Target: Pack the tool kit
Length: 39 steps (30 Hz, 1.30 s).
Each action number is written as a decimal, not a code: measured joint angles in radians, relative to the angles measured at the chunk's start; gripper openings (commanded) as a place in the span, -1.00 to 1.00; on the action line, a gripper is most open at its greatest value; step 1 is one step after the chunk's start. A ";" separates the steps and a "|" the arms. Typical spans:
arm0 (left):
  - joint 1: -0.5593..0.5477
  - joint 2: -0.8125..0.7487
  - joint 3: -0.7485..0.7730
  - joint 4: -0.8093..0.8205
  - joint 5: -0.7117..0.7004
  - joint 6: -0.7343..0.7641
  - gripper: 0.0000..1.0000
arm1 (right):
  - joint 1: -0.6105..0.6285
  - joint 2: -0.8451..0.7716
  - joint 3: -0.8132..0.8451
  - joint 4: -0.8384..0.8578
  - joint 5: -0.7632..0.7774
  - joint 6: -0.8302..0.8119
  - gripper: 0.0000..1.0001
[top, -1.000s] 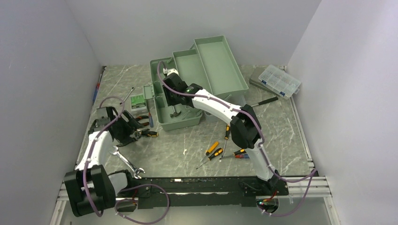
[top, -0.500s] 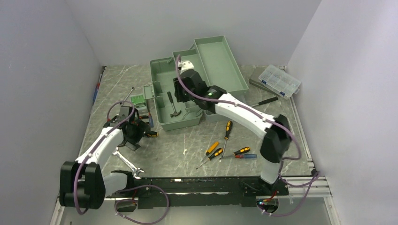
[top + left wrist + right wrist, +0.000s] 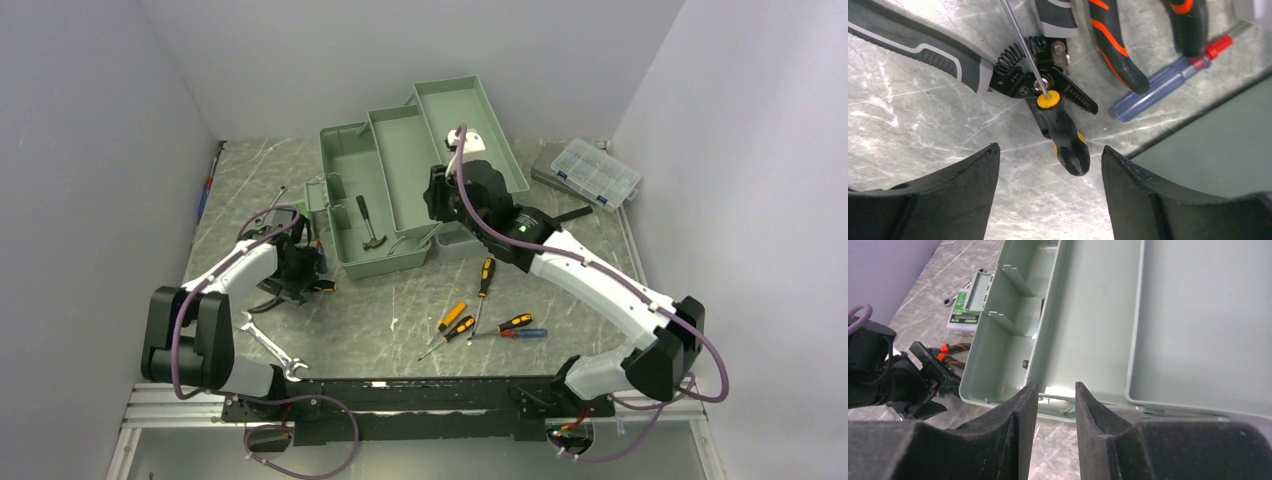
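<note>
The open toolbox point(image 3: 400, 170) lay mid-table point(image 3: 380, 315) toward the back, its long axis running near-to-far, with the right gripper point(image 3: 1056, 390) narrowly parted and empty above its trays, while the left gripper point(image 3: 1049, 165) gaped wide over a screwdriver point(image 3: 1065, 140) beside its left wall.

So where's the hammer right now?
Seen from overhead, the hammer lies inside the green toolbox, in the deep compartment just left of the fold-out trays, toward the box's near end.
</note>
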 measured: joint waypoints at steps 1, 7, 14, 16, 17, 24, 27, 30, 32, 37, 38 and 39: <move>0.000 0.011 0.001 0.000 0.001 -0.007 0.40 | -0.003 -0.016 -0.015 0.003 0.001 0.000 -0.33; -0.001 0.065 0.001 0.011 0.005 -0.066 -0.13 | -0.018 -0.114 -0.094 0.001 -0.007 0.000 -0.36; -0.005 0.106 0.018 -0.015 -0.005 -0.105 -0.66 | -0.066 -0.263 -0.172 0.021 -0.035 0.010 -0.48; -0.006 0.105 0.029 -0.029 -0.007 -0.108 -0.85 | -0.081 -0.324 -0.215 0.037 -0.038 0.020 -0.48; -0.006 0.105 0.031 -0.031 -0.009 -0.109 -0.87 | -0.087 -0.347 -0.227 0.037 -0.039 0.024 -0.49; -0.011 -0.002 0.037 -0.142 -0.083 -0.060 -1.00 | -0.121 -0.385 -0.234 0.032 -0.045 0.027 -0.51; -0.011 -0.158 0.038 -0.192 -0.122 -0.005 -1.00 | -0.129 -0.382 -0.236 0.029 -0.053 0.027 -0.50; -0.018 -0.316 0.042 -0.198 -0.127 0.081 -1.00 | -0.134 -0.382 -0.237 0.029 -0.061 0.027 -0.52; -0.034 -0.411 0.045 -0.170 -0.113 0.166 -1.00 | -0.137 -0.382 -0.239 0.029 -0.063 0.027 -0.52; -0.052 -0.563 0.044 0.019 0.026 0.388 -1.00 | -0.140 -0.382 -0.256 0.029 -0.085 0.029 -0.53; -0.052 -0.564 0.048 0.047 0.051 0.417 -1.00 | -0.142 -0.382 -0.262 0.029 -0.090 0.032 -0.53; -0.052 -0.554 0.066 0.061 0.081 0.454 -1.00 | -0.142 -0.382 -0.266 0.028 -0.095 0.034 -0.53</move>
